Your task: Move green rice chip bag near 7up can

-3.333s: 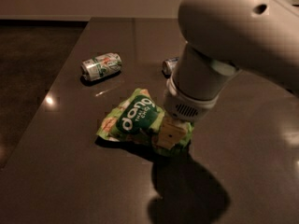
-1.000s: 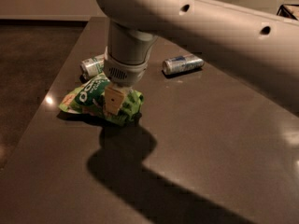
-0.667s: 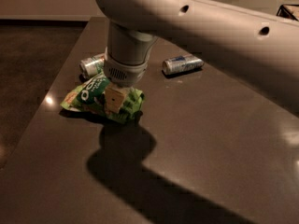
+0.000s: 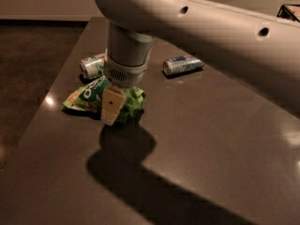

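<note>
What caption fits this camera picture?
Gripper pinching the green rice chip bag beside the 7up can on the dark table.

pincer (image 4: pixel 119 109) on green rice chip bag (image 4: pixel 88 95) | 7up can (image 4: pixel 92 65) just behind | other can (image 4: pixel 183 64) right

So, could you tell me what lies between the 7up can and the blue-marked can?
In the camera view, the robot's wrist, with its gripper down on the green rice chip bag; otherwise bare table.

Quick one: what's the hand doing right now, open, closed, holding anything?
Hand: closed on the green chip bag, low over the table, close to the 7up can.
</note>
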`<state>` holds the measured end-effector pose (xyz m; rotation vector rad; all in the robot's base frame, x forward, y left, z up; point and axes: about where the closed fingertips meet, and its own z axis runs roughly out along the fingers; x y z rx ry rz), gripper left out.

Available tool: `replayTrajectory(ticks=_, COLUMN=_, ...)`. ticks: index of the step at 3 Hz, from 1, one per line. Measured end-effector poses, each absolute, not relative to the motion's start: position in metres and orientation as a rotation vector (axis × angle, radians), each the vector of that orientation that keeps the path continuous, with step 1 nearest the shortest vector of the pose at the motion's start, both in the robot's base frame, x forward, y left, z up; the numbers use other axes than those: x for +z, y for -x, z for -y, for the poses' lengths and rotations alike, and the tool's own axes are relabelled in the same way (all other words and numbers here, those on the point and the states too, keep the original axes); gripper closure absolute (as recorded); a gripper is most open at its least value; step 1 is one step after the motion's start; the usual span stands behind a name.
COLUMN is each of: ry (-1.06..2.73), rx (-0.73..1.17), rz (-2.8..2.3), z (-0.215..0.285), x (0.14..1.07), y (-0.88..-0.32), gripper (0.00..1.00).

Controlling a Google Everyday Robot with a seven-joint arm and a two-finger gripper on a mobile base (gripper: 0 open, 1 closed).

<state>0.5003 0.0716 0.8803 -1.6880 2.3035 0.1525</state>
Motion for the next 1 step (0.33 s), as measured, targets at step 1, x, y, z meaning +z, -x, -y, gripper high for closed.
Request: replayTrajectory(ticks=1, ry=1.688, rx=0.152, rz=-2.303, z=-0.0716, x=0.8803, y=-0.5003, gripper=0.0)
